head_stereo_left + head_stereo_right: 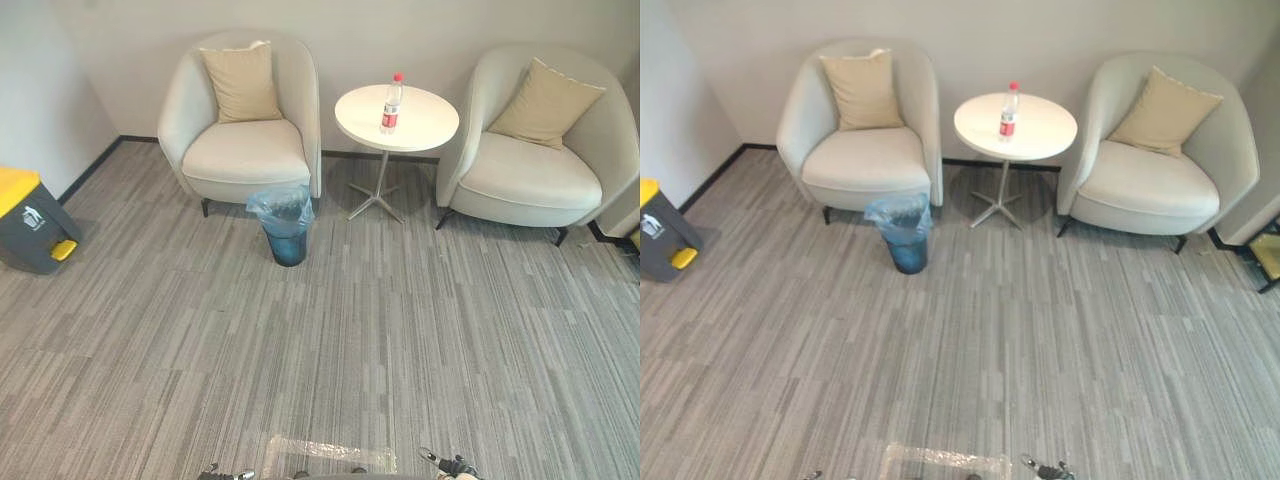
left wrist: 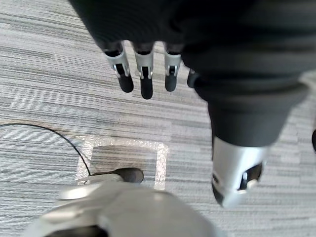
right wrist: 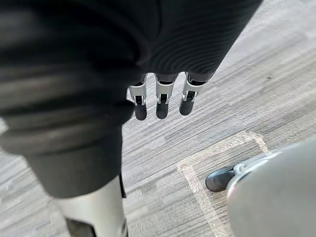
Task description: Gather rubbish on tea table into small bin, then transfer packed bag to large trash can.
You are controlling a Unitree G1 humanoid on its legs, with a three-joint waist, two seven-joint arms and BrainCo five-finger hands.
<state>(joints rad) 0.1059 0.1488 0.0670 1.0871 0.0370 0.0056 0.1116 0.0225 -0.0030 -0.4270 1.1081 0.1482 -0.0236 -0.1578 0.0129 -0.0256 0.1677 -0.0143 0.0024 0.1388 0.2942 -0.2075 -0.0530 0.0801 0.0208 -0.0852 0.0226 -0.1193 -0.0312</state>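
The left hand [image 2: 145,74] and right hand [image 3: 162,98] are held slack, empty. Far off, a bottle [image 1: 391,105] is stood on the tea table [image 1: 430,120], the small bin [image 1: 288,235] left of it.

Both eye views look down and forward over the carpet [image 1: 400,330] to the far tea table [image 1: 425,125] (a near-identical pair). Wrist views look closely past the left hand [image 2: 146,74] and right hand [image 3: 163,96] at a taped square [image 2: 161,163] all share.

Bottle [image 1: 391,103] upright on tea table [image 1: 422,128], small bin [image 1: 287,238] (bag-lined) nearby, yellow-lidded trash can [image 1: 30,235] apart
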